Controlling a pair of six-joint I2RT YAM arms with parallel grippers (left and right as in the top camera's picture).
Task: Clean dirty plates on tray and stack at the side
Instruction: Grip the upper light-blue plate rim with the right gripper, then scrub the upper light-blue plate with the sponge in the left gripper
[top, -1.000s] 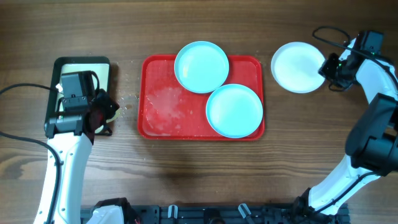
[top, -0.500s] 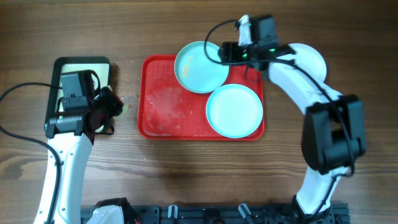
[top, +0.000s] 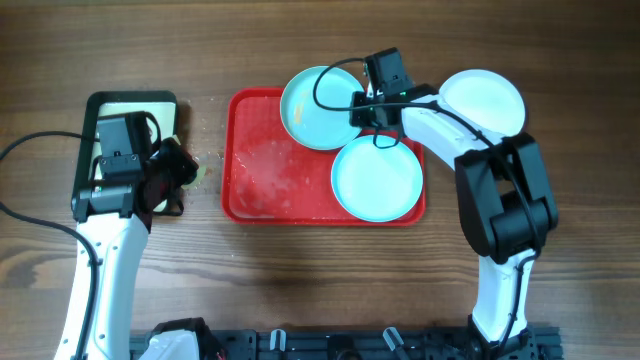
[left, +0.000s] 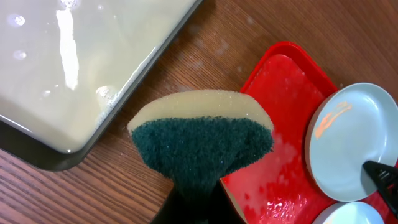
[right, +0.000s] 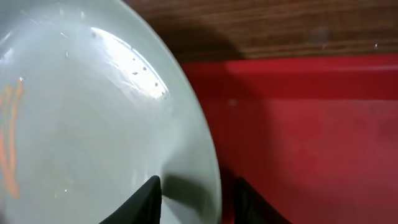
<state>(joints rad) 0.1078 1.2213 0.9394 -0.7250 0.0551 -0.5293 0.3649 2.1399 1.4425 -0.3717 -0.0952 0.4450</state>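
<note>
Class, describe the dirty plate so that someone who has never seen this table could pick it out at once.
Find the red tray mid-table; two turquoise plates sit on it. Take the far plate, the one farther from the robot, which overhangs the tray's far edge. Unlike the near plate and the white plate beside the tray, it bears an orange smear.

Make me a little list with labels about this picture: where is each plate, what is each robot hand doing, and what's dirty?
tray: red, wet soapy patch on its left part
far blue plate: on the tray, hanging over its back edge, orange smear inside
near blue plate: on the tray, no smear showing
white plate: on the table, right of the tray
right gripper: open, one finger on each side of the far blue plate's rim
left gripper: shut on a green and yellow sponge, beside the pan of cloudy water
</note>
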